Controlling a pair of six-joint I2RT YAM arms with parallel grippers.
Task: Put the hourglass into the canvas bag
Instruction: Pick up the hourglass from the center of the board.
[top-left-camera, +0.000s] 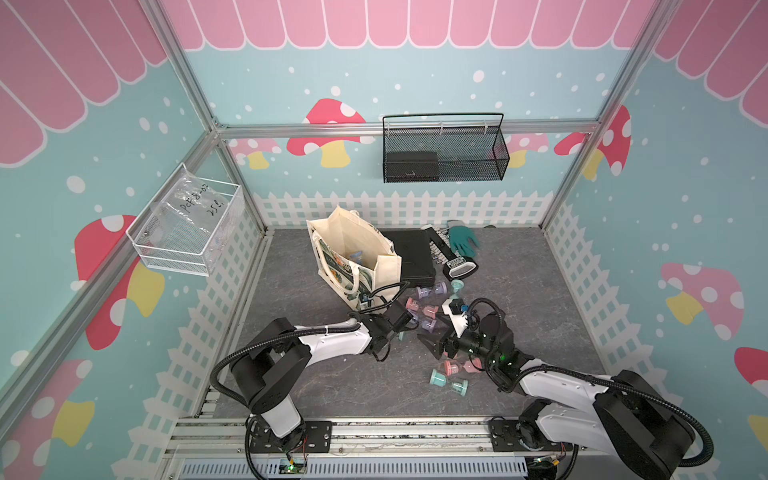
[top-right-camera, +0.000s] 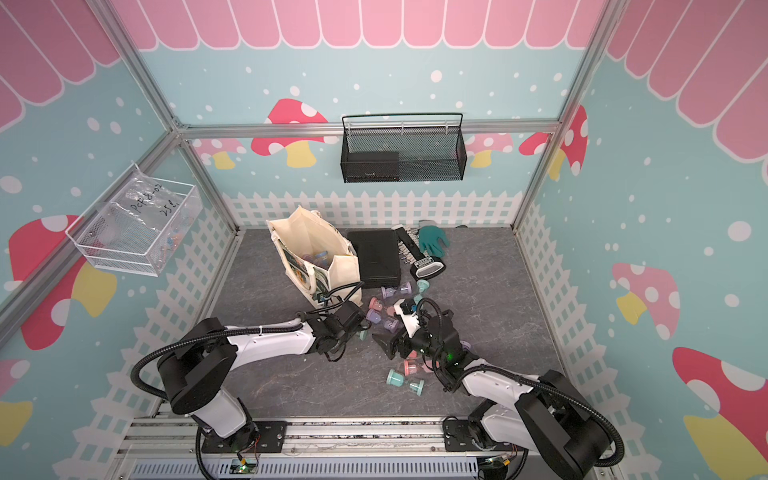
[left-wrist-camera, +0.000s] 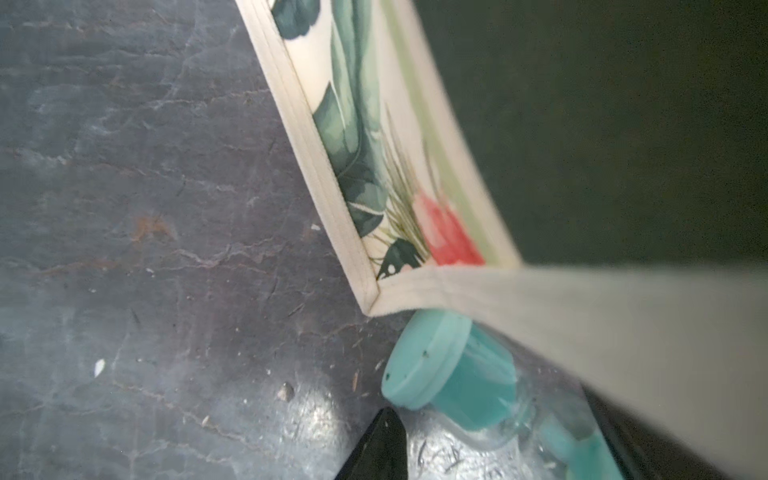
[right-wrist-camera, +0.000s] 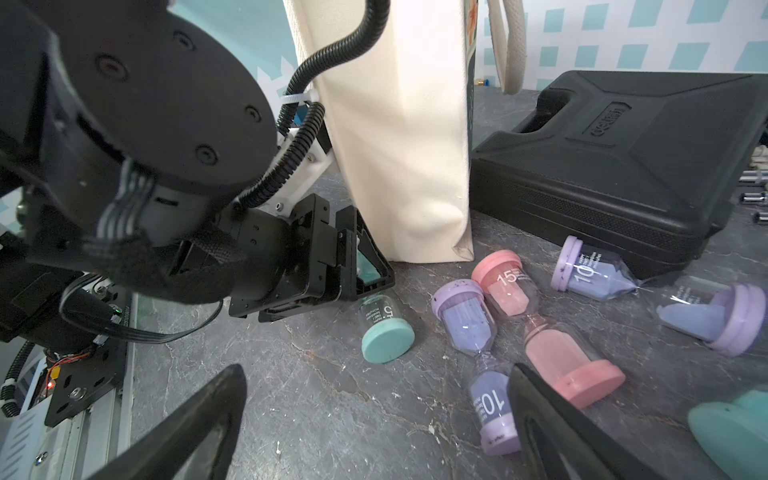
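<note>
The cream canvas bag (top-left-camera: 353, 249) (top-right-camera: 311, 245) stands open at the back left of the floor. Its leaf-printed side (left-wrist-camera: 374, 166) and plain end (right-wrist-camera: 399, 145) show in the wrist views. My left gripper (top-left-camera: 400, 329) (left-wrist-camera: 490, 419) is low at the bag's near bottom corner. It is part open at a teal-capped hourglass (left-wrist-camera: 436, 361) (right-wrist-camera: 386, 332), which lies on its side with one cap sticking out of the jaws. My right gripper (top-left-camera: 432, 345) (right-wrist-camera: 374, 374) hovers open near loose hourglasses, close to the left gripper, with nothing between its fingers.
Several pink, purple and teal hourglasses (top-left-camera: 424, 311) (right-wrist-camera: 511, 291) lie loose between the arms, and more lie near the front (top-left-camera: 449, 380). A flat black case (top-left-camera: 411, 253) sits right of the bag. A green glove (top-left-camera: 463, 239) lies to the right of it. A mesh basket (top-left-camera: 442, 149) hangs on the back wall.
</note>
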